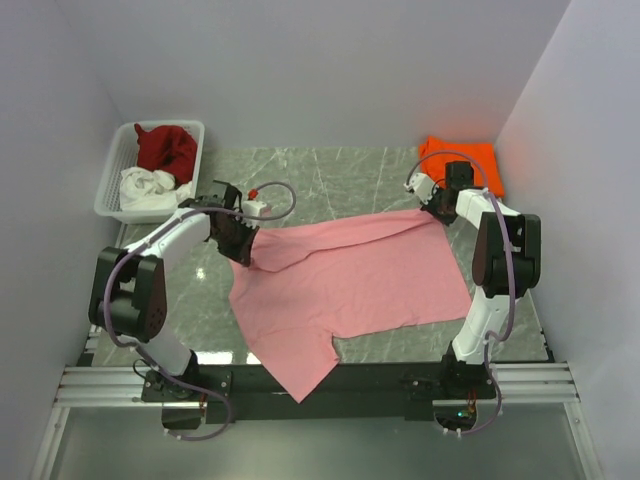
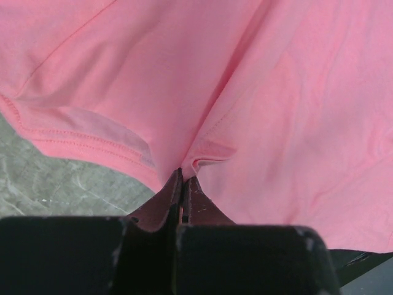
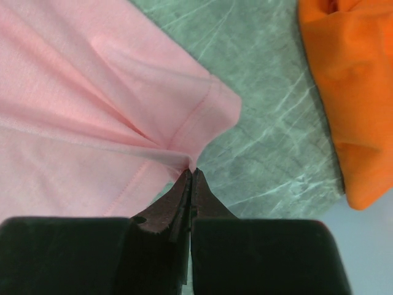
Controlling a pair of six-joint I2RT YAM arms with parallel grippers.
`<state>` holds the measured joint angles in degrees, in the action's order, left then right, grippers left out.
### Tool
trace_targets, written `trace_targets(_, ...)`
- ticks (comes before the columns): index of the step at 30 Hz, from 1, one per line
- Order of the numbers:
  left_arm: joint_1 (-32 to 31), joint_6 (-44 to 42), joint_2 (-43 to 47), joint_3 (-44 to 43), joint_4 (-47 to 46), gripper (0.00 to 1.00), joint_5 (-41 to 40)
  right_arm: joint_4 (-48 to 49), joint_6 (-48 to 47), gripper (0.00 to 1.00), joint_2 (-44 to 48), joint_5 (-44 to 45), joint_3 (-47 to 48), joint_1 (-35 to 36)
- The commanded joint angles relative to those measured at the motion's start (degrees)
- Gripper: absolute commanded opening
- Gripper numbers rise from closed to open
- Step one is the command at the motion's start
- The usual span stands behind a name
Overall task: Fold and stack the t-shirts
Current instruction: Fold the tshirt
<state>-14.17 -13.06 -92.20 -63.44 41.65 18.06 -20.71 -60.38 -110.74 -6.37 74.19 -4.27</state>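
On the green marble tabletop [image 1: 330, 170]: first fold starting

Spread mid-table sits the light pink cotton t-shirt [image 1: 350, 285]. Both the left gripper [image 2: 182, 177] and right gripper [image 3: 191, 173] pinch its far edge; next they'd probably need to open and let go of it.

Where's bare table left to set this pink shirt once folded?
Best free patch: the marble strip at the far side, bordered by the basket, the orange t-shirt and the far edge of the pink t-shirt. A narrower patch lies left of it, beside the left arm. Crowded: the centre, where the cloth lies spread between the left end effector and right end effector.
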Motion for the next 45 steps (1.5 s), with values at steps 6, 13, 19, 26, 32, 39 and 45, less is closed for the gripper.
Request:
trace_targets(6,1.4,2.0,-0.1,-10.1,5.0,0.01,5.2,-1.7,0.1,0.0,2.1,0.0,6.1,-0.3)
trace_targets(13,0.8,2.1,3.2,-11.0,10.0,0.01,10.1,-2.6,-1.3,0.0,4.1,-0.2,4.2,-0.4)
trace_targets(19,-0.4,3.0,3.3,-4.9,8.6,0.01,9.7,-1.9,-2.0,0.0,3.6,0.7,0.6,-0.4)
trace_targets(26,-0.3,1.6,1.4,-2.3,7.8,0.01,8.8,-1.4,-3.3,0.0,4.2,1.4,-1.9,-0.4)
trace_targets(32,-0.4,-3.5,-0.3,-4.9,12.4,0.27,12.8,-3.7,-2.5,0.0,2.2,2.5,1.3,-0.4)
trace_targets(39,4.2,-4.7,2.8,-11.2,13.6,0.43,15.1,-13.2,-2.1,0.46,6.1,-0.8,5.9,-1.4)
trace_targets(45,4.9,2.2,-2.5,-12.8,5.7,0.41,10.2,-19.0,2.5,0.54,6.1,-4.7,11.8,-0.9)
